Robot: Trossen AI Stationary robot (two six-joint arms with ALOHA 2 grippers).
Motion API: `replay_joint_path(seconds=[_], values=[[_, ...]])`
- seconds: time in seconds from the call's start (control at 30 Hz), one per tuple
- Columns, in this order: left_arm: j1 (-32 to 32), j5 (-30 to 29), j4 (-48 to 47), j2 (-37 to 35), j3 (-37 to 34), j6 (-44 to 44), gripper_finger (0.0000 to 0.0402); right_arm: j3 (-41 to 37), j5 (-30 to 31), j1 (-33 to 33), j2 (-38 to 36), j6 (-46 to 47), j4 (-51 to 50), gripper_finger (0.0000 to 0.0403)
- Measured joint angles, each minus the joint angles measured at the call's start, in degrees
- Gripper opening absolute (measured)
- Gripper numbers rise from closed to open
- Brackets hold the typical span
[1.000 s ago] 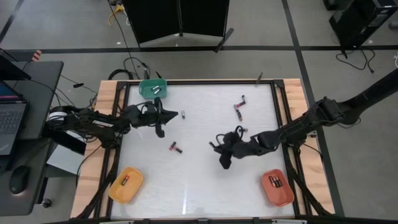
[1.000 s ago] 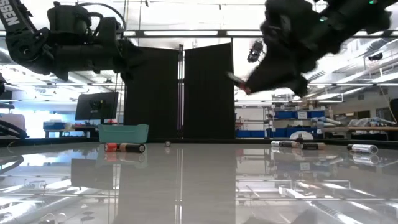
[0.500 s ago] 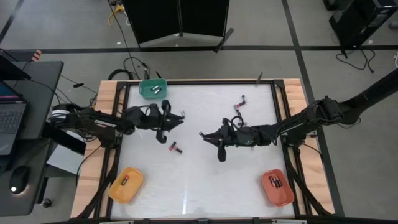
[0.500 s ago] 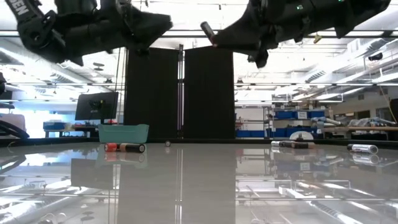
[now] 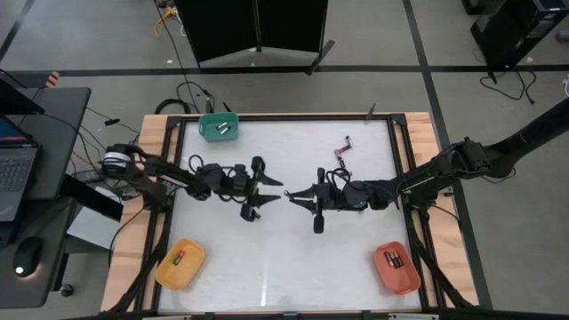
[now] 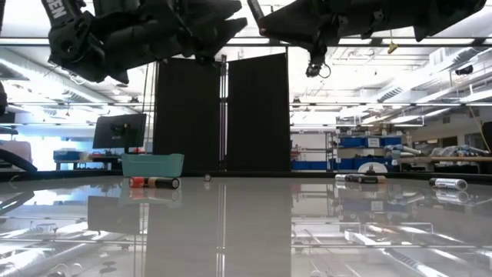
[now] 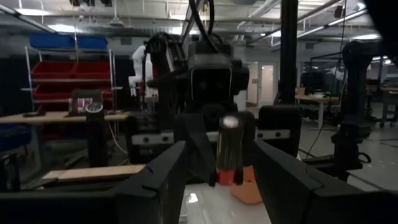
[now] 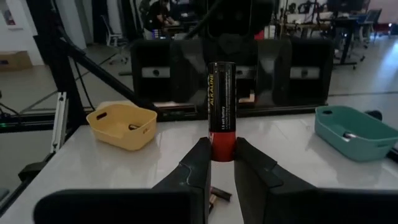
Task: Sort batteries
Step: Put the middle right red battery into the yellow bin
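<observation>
— Right gripper (image 8: pixel 217 152) is pinching one battery (image 8: pixel 222 102) by its red end. The black end sticks out free past the fingers.

— Where is that, going by the green tray (image 5: pixel 219 126)?

— Well away from the green tray, up in the air over the middle of the table. My left gripper (image 7: pixel 219 149) is there too, nose to nose with the right one. Its fingers are spread wide, one on each side of the battery, and I think they are not touching it.

— So I am taking it over with the left?

— That is my guess. It looks like a pass from one arm to the other.

— How will it feel to grab?

— Light and hard, I think. It will not bend or break. But it is round and smooth, so it can slip or turn in the fingers.

— Where should I hold it?

— On the black part, clear of the right fingers, and squeezed across its round side. I want it near the middle of my finger pads, not on the tips.

— What could go wrong?

— If the right lets go before my grip is firm, it could drop and roll off across the table.

— Any others about?

— Two lie in the green tray. A few small ones (image 5: pixel 342 148) lie on the table, far across from that tray.
</observation>
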Motion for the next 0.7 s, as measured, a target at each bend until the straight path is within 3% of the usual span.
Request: replay_joint_path(seconds=[0.1, 0.33, 0.7], values=[[0.0, 0.1, -0.4, 1.7, 2.0, -1.3, 0.0188, 0.0, 0.0, 0.0, 0.0, -0.4, 0.0, 0.0059], [-0.1, 6.2, -2.3, 4.8, 7.0, -2.0, 0.0188, 0.0, 0.0, 0.0, 0.0, -0.6, -0.1, 0.0059], [-0.2, 7.9, -1.8, 4.8, 7.2, -1.6, 0.0166, 0.0, 0.3, 0.0, 0.0, -0.8, -0.1, 0.0059]])
